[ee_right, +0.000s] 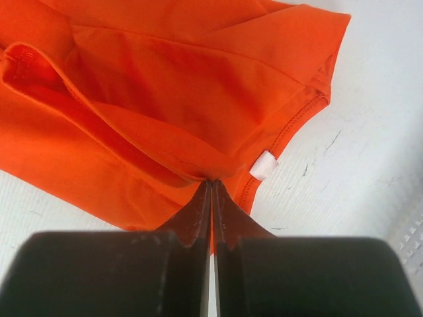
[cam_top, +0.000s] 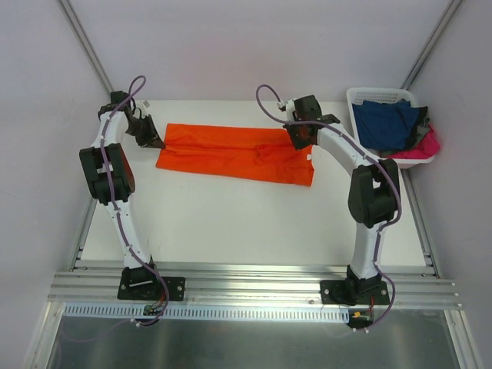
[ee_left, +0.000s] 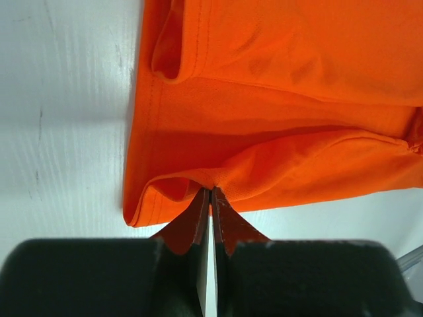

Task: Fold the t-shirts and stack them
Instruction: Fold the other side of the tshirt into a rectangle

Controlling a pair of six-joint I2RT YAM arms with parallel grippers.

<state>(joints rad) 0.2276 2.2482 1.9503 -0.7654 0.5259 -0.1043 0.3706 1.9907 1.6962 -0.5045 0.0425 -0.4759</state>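
Observation:
The orange t-shirt (cam_top: 238, 152) lies folded lengthwise as a long band across the far half of the table. My left gripper (cam_top: 159, 144) is shut on the folded edge at its left end; the left wrist view shows the cloth (ee_left: 277, 119) pinched at the fingertips (ee_left: 211, 190). My right gripper (cam_top: 296, 141) is shut on the upper fold near the shirt's right end; the right wrist view shows the cloth (ee_right: 152, 99) pinched at the tips (ee_right: 211, 180), a white label (ee_right: 264, 165) beside them. A navy t-shirt (cam_top: 388, 121) and a pink one (cam_top: 421, 147) lie in the basket.
The white slotted basket (cam_top: 361, 96) stands at the far right corner, close to the right arm's elbow. The white table (cam_top: 254, 223) stretches bare between the shirt and the arm bases. Grey walls close in at left, right and back.

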